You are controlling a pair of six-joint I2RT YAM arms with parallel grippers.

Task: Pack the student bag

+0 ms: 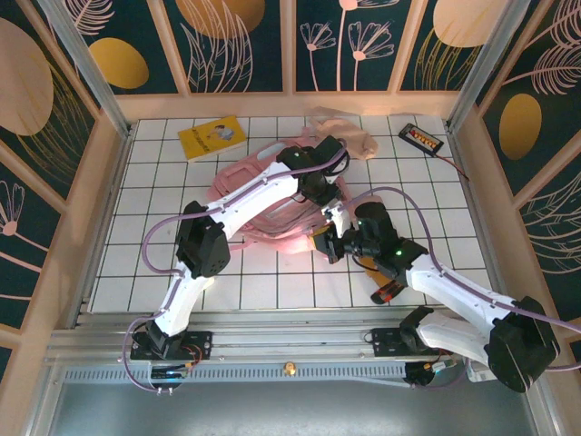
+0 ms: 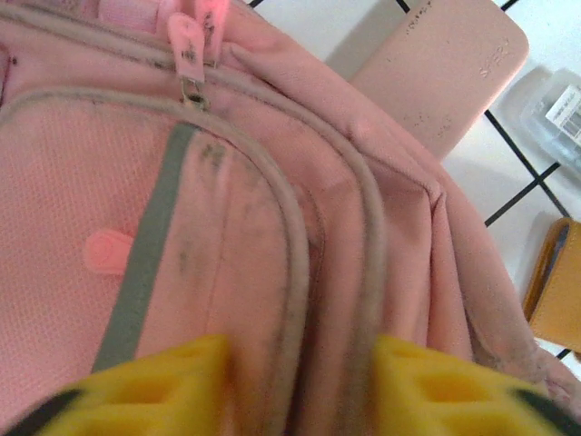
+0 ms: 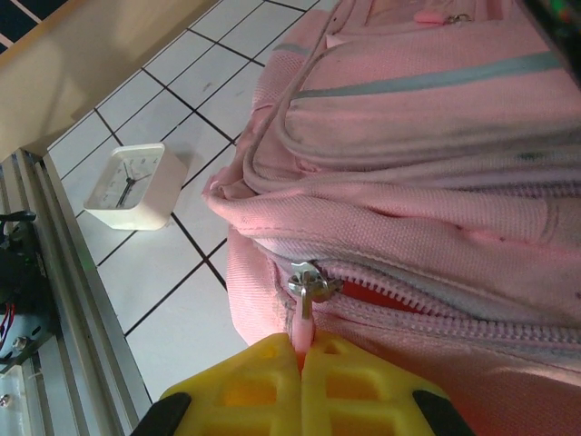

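The left arm (image 1: 259, 195) and the right arm (image 1: 454, 291) have white links and black joint housings, with lilac cables (image 1: 147, 250) looping alongside. Their black bases (image 1: 172, 345) sit at six o'clock in the top view. A green light (image 1: 397, 251) glows on the right wrist. The fingers (image 3: 354, 391) are yellow blocks with square moulded recesses and black backing.

The right pincer (image 3: 302, 350) sits low in the picture, its two yellow fingers pressed together on the pink zip pull (image 3: 304, 320) of the student bag (image 3: 427, 209). The metal slider is just above the fingertips, and a red-orange sliver shows in the parted zip to its right. The bag lies on the white-tiled bench (image 3: 172, 272), with a grey strip (image 3: 427, 77) across an upper pocket. A white square clock (image 3: 132, 186) stands apart from the bag, near the bench edge by the metal rail (image 3: 64, 363).
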